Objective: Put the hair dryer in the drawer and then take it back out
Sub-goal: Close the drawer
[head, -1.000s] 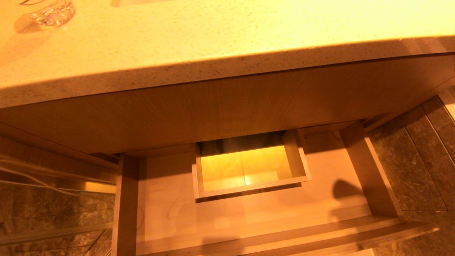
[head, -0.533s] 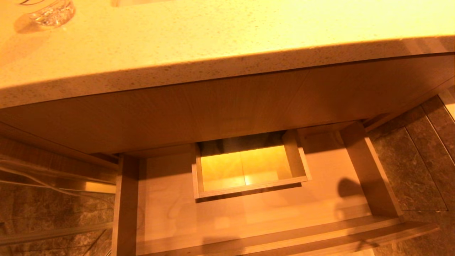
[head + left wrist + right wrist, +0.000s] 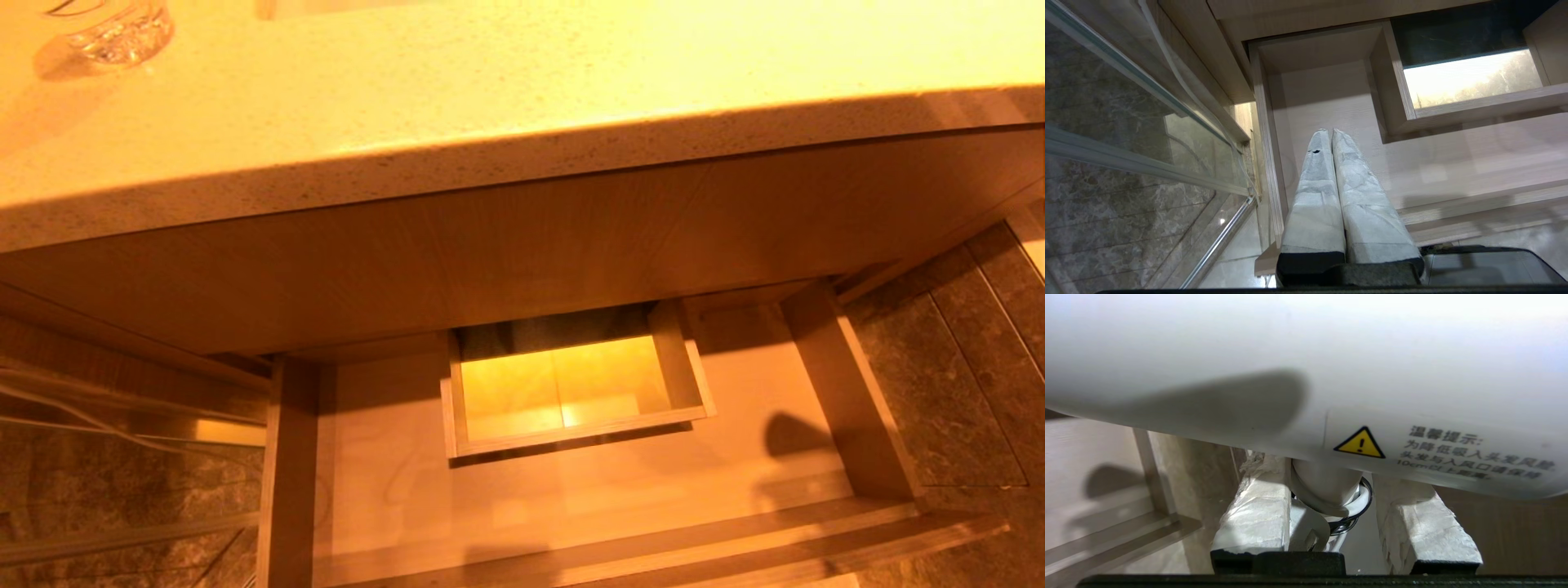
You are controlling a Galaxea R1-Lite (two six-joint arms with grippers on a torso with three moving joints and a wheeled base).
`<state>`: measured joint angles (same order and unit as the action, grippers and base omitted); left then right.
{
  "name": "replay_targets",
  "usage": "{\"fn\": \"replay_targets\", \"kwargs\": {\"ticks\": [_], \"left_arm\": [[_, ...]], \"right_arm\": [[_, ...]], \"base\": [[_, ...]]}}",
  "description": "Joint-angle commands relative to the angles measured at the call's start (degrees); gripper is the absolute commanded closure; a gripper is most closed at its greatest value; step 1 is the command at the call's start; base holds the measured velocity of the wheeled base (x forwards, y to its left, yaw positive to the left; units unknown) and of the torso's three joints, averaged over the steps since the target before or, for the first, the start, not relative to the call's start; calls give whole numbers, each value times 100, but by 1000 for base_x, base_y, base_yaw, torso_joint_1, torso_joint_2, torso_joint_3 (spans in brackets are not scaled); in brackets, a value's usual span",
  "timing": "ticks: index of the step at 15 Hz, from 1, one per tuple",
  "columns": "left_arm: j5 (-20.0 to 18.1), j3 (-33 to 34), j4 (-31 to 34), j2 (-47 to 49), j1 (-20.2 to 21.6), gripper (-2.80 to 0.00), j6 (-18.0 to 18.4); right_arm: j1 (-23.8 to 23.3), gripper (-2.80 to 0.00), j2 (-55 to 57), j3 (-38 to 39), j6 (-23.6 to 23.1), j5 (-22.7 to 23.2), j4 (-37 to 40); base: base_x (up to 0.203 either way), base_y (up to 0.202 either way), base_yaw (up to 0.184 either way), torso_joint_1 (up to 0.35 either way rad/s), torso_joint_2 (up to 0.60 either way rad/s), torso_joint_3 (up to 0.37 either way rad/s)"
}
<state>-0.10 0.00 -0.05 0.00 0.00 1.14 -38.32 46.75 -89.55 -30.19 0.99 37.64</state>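
**A:** So where's the hair dryer [image 3: 1306, 367] right now? Can't spot it from the head camera.

**B:** Yeah, it only shows in the right wrist view. It's a white one, and its body fills most of that frame, with a yellow warning triangle [image 3: 1359, 444] and some printed text on it. The right gripper [image 3: 1331, 498] has its two padded fingers [image 3: 1257, 510] on either side of the handle just under the body, so it's clamped on the dryer, holding it near the drawer's right side wall. Whether the dryer rests on anything I can't tell.

**A:** And the drawer?

**B:** The drawer [image 3: 571, 498] is pulled out under the counter [image 3: 490, 106]. Light wood bottom, with a boxed rectangular cutout [image 3: 571, 388] in the middle toward the back. There's a dark shadow blob on the drawer floor near its right side. Nothing's lying in the part of the drawer the head camera sees.

**A:** Left arm doing anything?

**B:** Nope. The left gripper [image 3: 1331, 134] hangs over the left part of the drawer, fingers pressed together with nothing between them. A glass panel [image 3: 1126, 122] and stone floor sit beside it.

**A:** Anything on the counter?

**B:** Just a clear container [image 3: 114, 37] at the far left corner.
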Motion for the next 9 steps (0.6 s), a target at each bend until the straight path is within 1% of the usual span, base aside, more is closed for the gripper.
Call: {"fn": "replay_targets", "kwargs": {"ticks": [1, 3, 8, 9], "left_arm": [[1, 9, -4, 0, 0, 0, 0], [1, 9, -4, 0, 0, 0, 0], [1, 9, -4, 0, 0, 0, 0], [1, 9, -4, 0, 0, 0, 0]], "right_arm": [[-1, 0, -52, 8, -49, 15, -4], [-1, 0, -52, -18, -41, 16, -20], [-1, 0, -48, -37, -65, 62, -208], [-1, 0, -52, -36, -67, 95, -266]], "base": [[0, 0, 0, 261, -76, 191], [0, 0, 0, 352, -108, 240], [0, 0, 0, 414, -165, 242], [0, 0, 0, 264, -122, 137]]}}
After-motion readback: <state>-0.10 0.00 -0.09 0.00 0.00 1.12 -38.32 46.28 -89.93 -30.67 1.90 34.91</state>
